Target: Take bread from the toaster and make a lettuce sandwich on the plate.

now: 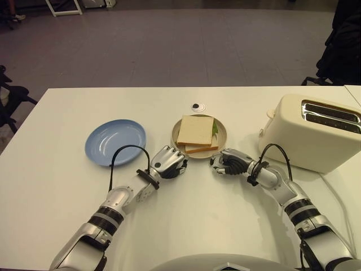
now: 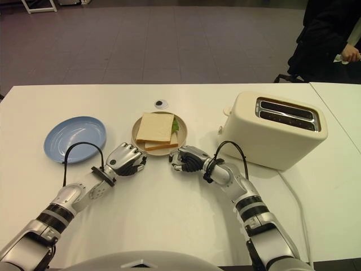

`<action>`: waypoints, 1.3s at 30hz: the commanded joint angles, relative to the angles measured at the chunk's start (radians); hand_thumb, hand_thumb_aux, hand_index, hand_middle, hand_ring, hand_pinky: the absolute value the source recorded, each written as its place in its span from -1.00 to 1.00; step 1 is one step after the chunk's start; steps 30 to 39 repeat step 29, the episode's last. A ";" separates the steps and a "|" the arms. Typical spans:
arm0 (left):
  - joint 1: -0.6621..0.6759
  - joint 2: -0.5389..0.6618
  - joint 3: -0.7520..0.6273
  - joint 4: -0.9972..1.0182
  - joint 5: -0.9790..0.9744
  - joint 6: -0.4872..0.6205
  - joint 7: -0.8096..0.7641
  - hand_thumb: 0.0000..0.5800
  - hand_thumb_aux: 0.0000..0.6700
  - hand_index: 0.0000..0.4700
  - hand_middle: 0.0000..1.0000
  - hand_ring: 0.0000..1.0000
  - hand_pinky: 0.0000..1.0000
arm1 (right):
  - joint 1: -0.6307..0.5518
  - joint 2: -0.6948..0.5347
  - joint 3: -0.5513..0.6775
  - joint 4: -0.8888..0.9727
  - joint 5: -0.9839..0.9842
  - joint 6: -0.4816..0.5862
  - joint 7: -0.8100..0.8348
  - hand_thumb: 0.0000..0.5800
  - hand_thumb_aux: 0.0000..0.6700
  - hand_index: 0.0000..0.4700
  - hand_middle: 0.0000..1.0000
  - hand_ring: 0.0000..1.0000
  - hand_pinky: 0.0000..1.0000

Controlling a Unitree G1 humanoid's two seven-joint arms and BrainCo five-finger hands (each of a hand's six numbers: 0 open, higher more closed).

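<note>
Sandwich [image 1: 196,132] sits on plate [image 1: 221,137] mid-bench [image 1: 186,214], lettuce [image 1: 215,129] peeking between two slices; assembly looks done. Left hand [image 1: 168,162] and right hand [image 1: 230,162] flank the plate's near rim, fingers curled on nothing, likely parked clear so the stack isn't nudged. Toaster [image 1: 310,138] slots look empty
</note>
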 commanded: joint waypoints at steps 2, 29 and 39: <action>0.264 0.105 0.065 -0.328 -0.065 0.004 -0.053 1.00 1.00 1.00 0.91 0.91 0.91 | 0.146 -0.085 -0.043 -0.242 0.184 -0.037 0.100 -0.74 -0.87 -0.87 -0.24 -0.24 -0.24; 0.548 -0.270 0.354 -0.561 -1.216 -0.124 -0.485 -1.00 -1.00 -1.00 -1.00 -1.00 -1.00 | 0.356 0.128 -0.323 -0.475 0.979 0.108 0.370 -1.00 -1.00 -1.00 -1.00 -1.00 -1.00; 0.548 -0.270 0.354 -0.561 -1.216 -0.124 -0.485 -1.00 -1.00 -1.00 -1.00 -1.00 -1.00 | 0.356 0.128 -0.323 -0.475 0.979 0.108 0.370 -1.00 -1.00 -1.00 -1.00 -1.00 -1.00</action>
